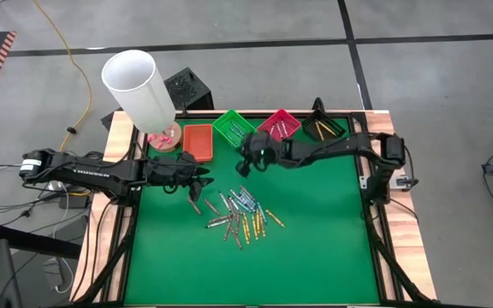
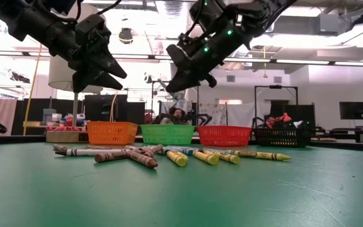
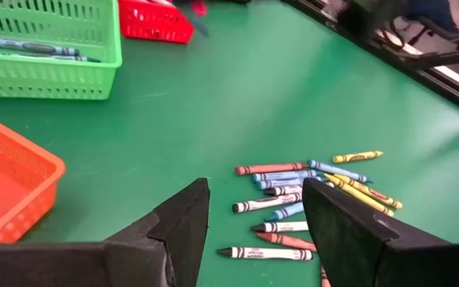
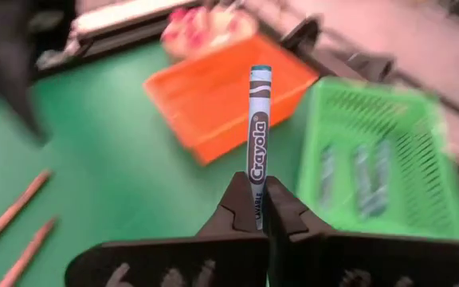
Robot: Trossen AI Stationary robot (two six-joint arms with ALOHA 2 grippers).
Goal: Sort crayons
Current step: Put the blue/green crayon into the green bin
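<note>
- Crayon, grey-wrapped with a white printed label, stands clamped between the two dark fingers of the right gripper; its blunt end projects well beyond the fingertips.
- Right gripper position: raised above the table, near the green tray, as the high view shows.
- Green tray: square, moulded plastic lattice walls; several bluish-grey crayons already lie inside it in the right wrist view.
- Orange tray: same lattice construction, just beside the green tray; its floor shows bare in the left wrist view.
- Red tray and black tray: next in the row along the far edge of the table; yellow sticks lie in the black one.
- Left gripper: fingers apart, nothing between them, raised above the table just beside the loose pile.
- Loose pile of crayons: thin paper-wrapped sticks with tapered tips, in yellow, blue, brown-red and grey, scattered flat on the green mat near the table's centre, well apart from the right gripper.
- Mat surface: smooth and matte green.
</note>
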